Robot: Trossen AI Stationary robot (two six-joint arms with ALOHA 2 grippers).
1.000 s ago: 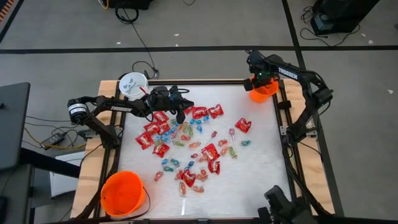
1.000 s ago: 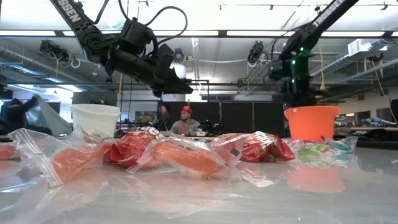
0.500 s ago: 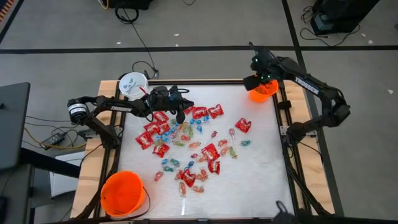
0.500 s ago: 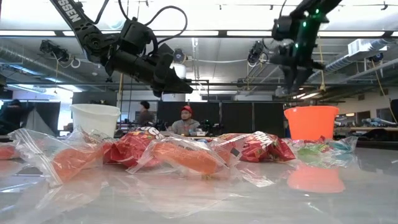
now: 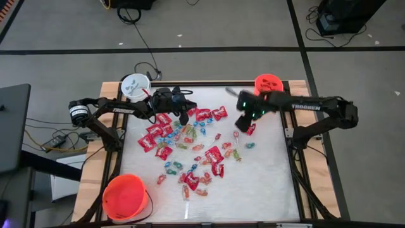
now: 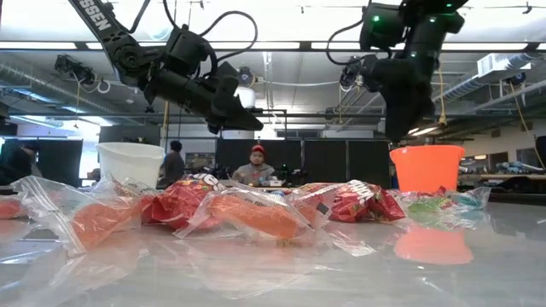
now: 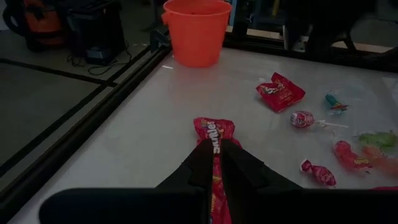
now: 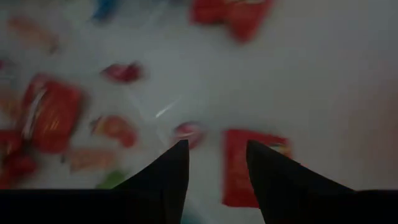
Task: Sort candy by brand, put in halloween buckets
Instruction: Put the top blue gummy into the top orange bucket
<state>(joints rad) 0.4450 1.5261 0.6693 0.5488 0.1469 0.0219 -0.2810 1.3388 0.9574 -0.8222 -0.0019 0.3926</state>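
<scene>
The candy (image 5: 190, 149) lies scattered over the middle of the table: red packets, blue-wrapped pieces and clear-wrapped sweets, some on sticks. The white bucket (image 5: 135, 84) stands at the far left. The small orange bucket (image 5: 268, 84) stands at the far right and the larger orange one (image 5: 125, 196) at the near left. My left gripper (image 5: 184, 116) hangs over the pile's far left part, shut on nothing. My right gripper (image 5: 240, 121) hovers open above the table, close to a red packet (image 5: 248, 128), with nothing between its fingers (image 8: 174, 168). My left gripper has nothing between its two fingers, which are shut. The fingers come nearly level from the table's left. Red packets lie on the table past the fingertips. In the low view the gripper (image 6: 246, 122) stands well above the pile.
A black frame runs along the table's edges. Bare white table lies on the near right (image 5: 266, 183). In the low view people show in the room beyond the table (image 6: 256, 166).
My right gripper has swung away from above the small orange bucket toward the table's left and near side. It now hangs over the right part of the candy and has rolled about its own line on the way. The left arm has kept still.
</scene>
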